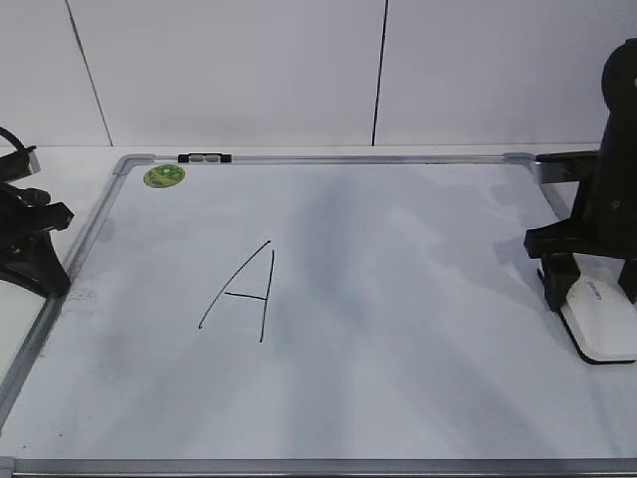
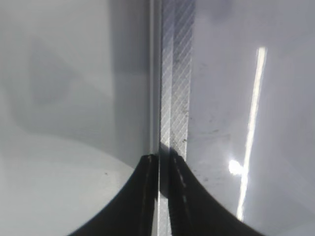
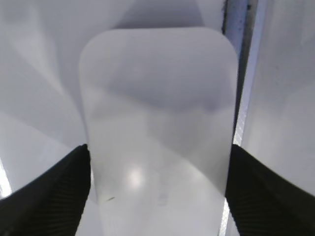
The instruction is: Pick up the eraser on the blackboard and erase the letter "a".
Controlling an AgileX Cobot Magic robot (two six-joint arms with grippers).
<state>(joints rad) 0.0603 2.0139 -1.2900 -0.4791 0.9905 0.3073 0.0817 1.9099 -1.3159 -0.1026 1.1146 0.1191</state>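
The blackboard (image 1: 398,299) is a white board with a grey frame, lying flat. A large capital "A" (image 1: 244,294) is drawn left of its middle. No small letter "a" shows in any view. The white eraser (image 1: 600,324) lies on the board by its right edge and fills the right wrist view (image 3: 157,108). My right gripper (image 1: 589,296) straddles the eraser, with its black fingers (image 3: 157,196) against both long sides. My left gripper (image 1: 55,279) sits at the board's left edge. Its fingers (image 2: 163,164) are shut and empty over the frame strip (image 2: 174,98).
A round green sticker (image 1: 164,176) is in the board's far left corner. A small black-and-grey clip (image 1: 204,157) sits on the far frame. A white panelled wall stands behind the board. The right frame edge (image 3: 241,98) runs right beside the eraser.
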